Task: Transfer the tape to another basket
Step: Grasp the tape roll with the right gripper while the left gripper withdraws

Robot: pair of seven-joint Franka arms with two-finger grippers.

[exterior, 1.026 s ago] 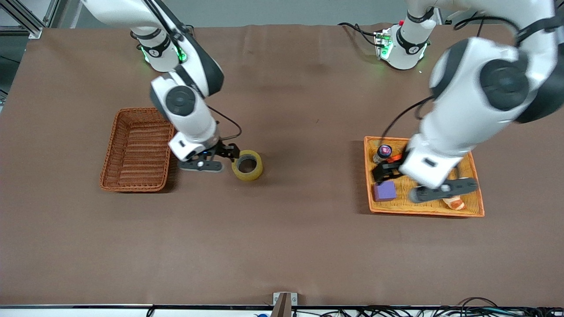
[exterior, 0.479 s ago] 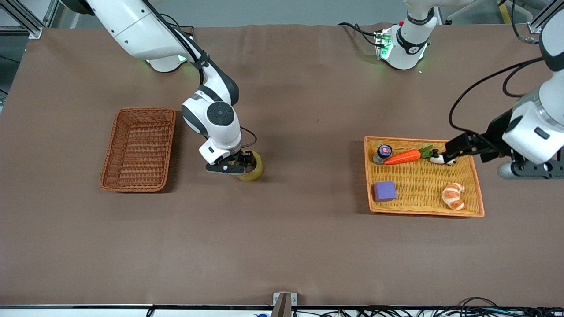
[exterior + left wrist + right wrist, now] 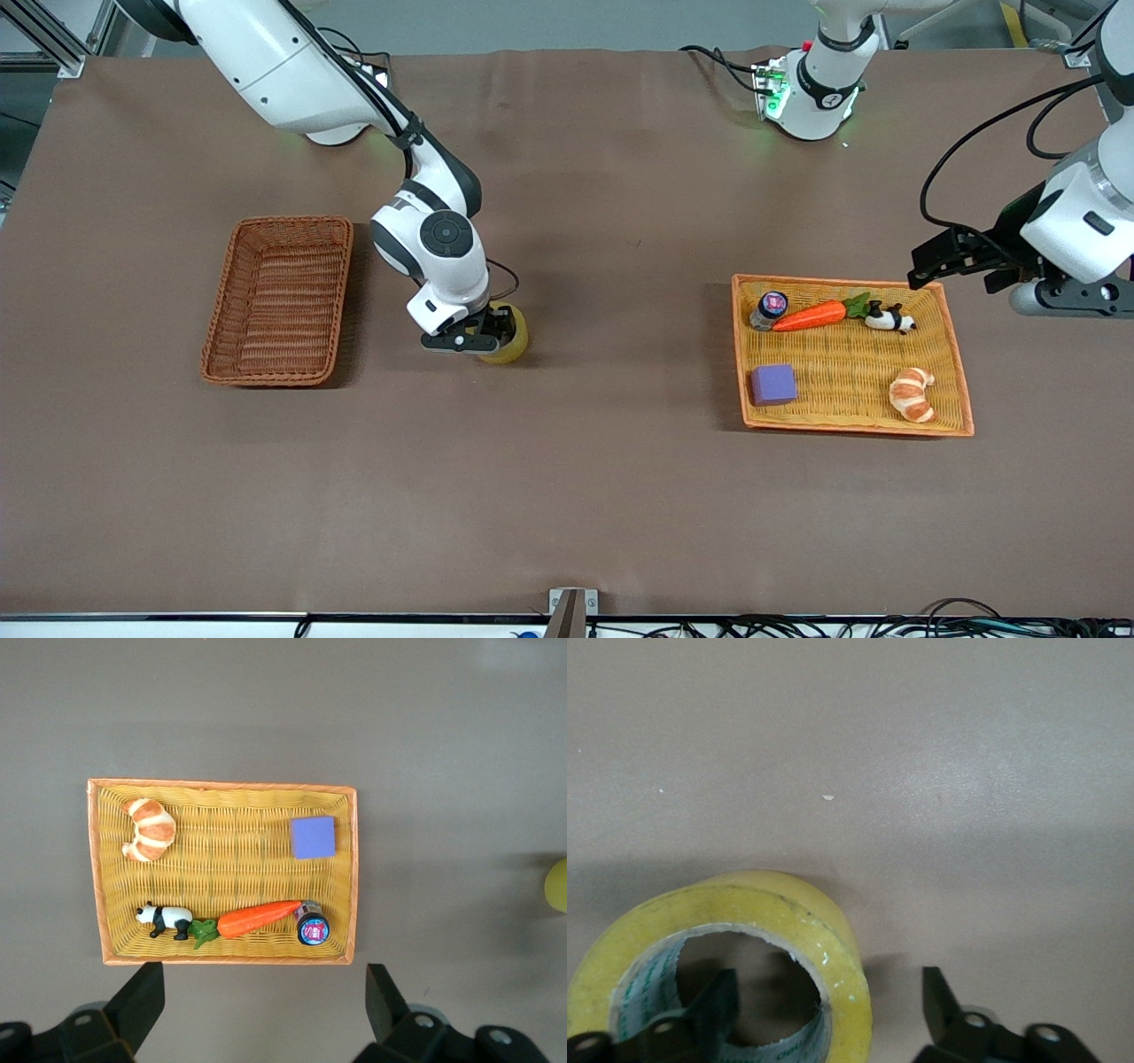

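Right claw (image 3: 494, 331) open, straddling tape (image 3: 508, 335) wall on surface (image 3: 567, 496): seat fingers lower, close squarely before lifting toward basket (image 3: 276, 299); left claw (image 3: 943, 257) open, waiting.

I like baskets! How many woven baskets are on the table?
2. The reddish-brown basket sits toward the right arm's end, beside the tape. The orange-yellow tray, holding small things, sits toward the left arm's end.
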